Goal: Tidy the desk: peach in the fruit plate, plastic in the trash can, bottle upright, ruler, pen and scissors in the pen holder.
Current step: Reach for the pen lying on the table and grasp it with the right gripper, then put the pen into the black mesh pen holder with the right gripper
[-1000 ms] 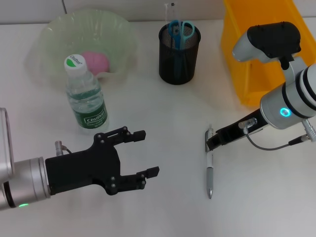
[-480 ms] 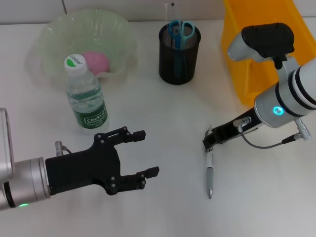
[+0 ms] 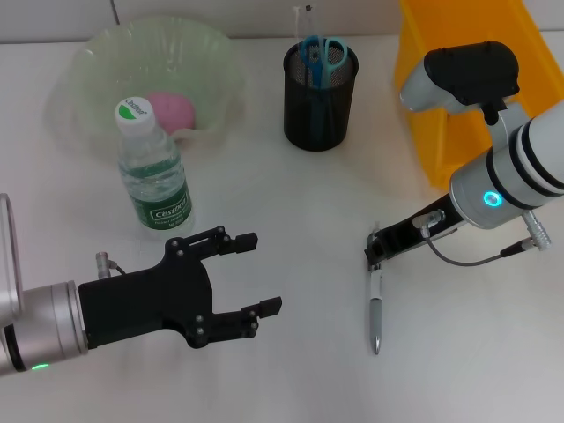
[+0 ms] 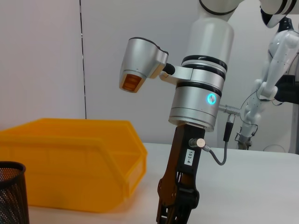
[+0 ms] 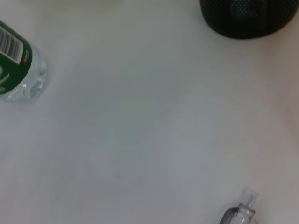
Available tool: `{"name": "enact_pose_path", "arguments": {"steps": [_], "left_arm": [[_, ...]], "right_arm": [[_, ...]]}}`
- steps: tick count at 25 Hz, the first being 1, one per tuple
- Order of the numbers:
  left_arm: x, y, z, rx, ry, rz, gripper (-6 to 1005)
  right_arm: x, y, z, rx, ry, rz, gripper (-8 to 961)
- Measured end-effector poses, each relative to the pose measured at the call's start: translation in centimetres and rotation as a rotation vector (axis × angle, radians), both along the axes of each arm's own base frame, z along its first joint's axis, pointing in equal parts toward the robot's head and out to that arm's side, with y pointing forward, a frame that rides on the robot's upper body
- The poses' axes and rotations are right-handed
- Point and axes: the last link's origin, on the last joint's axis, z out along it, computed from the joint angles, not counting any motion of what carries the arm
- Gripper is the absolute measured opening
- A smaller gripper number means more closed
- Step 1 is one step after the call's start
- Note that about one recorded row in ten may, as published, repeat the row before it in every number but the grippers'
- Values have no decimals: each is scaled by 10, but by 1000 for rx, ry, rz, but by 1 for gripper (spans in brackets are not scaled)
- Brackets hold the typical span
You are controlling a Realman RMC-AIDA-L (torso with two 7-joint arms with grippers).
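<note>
A grey-and-white pen (image 3: 374, 304) lies on the white desk, its top end also showing in the right wrist view (image 5: 241, 213). My right gripper (image 3: 373, 252) reaches down from the right and is part open at the pen's upper end; the left wrist view shows this gripper (image 4: 177, 210) too. My left gripper (image 3: 263, 271) hovers open, holding nothing, at the lower left. The bottle (image 3: 152, 167) stands upright. The pink peach (image 3: 169, 110) sits in the green fruit plate (image 3: 88, 62). Blue scissors (image 3: 322, 51) and a clear ruler (image 3: 308, 18) stand in the black mesh pen holder (image 3: 320, 101). The plastic is out of view.
A yellow bin (image 3: 458, 97) stands at the back right, just behind my right arm, and also shows as the yellow bin (image 4: 70, 158) in the left wrist view. The pen holder (image 5: 247, 18) and bottle (image 5: 16, 65) edge the right wrist view.
My right arm has shifted slightly to the left and down, the gripper staying at the pen's upper end. The pen still lies on the desk. The left arm has barely moved.
</note>
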Motion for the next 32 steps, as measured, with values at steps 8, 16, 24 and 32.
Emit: {"name": "enact_pose_path", "arguments": {"steps": [8, 16, 24, 32], "left_arm": [[0, 1, 0, 1, 1, -1, 797], [1, 1, 0, 2, 1, -5, 797], [1, 2, 1, 4, 2, -7, 797], [0, 1, 0, 4, 3, -1, 797]], "right_arm": [[1, 2, -1, -5, -6, -6, 192], [2, 2, -4, -14, -11, -12, 197], [0, 3, -5, -19, -17, -2, 232], [-2, 1, -8, -32, -23, 14, 203]]}}
